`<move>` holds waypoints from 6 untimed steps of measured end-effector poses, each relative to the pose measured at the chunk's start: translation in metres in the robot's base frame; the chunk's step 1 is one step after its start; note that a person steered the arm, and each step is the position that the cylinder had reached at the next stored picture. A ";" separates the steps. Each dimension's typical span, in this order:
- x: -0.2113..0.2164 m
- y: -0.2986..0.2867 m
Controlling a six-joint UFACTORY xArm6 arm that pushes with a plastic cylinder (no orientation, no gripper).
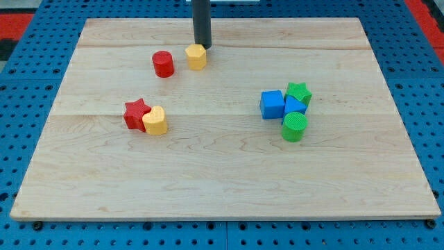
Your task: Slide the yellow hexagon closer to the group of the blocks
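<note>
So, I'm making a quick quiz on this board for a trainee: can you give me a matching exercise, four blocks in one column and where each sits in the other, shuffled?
Blocks:
1. yellow hexagon
2. red cylinder
3. red star
4. green cylinder

Places:
A. touching a yellow block, on the view's left
B. at the bottom of the cluster on the view's right
C. alone, just left of the yellow hexagon
D. right beside my tip, near the view's top

Pairs: 1-D, 2-C, 3-A, 4-B
</note>
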State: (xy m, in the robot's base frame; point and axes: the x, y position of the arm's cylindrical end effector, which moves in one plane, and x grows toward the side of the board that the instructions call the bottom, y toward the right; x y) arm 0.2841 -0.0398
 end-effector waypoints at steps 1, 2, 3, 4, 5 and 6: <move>0.025 -0.007; 0.050 -0.026; 0.061 -0.050; 0.086 -0.052; 0.107 -0.056; 0.120 -0.060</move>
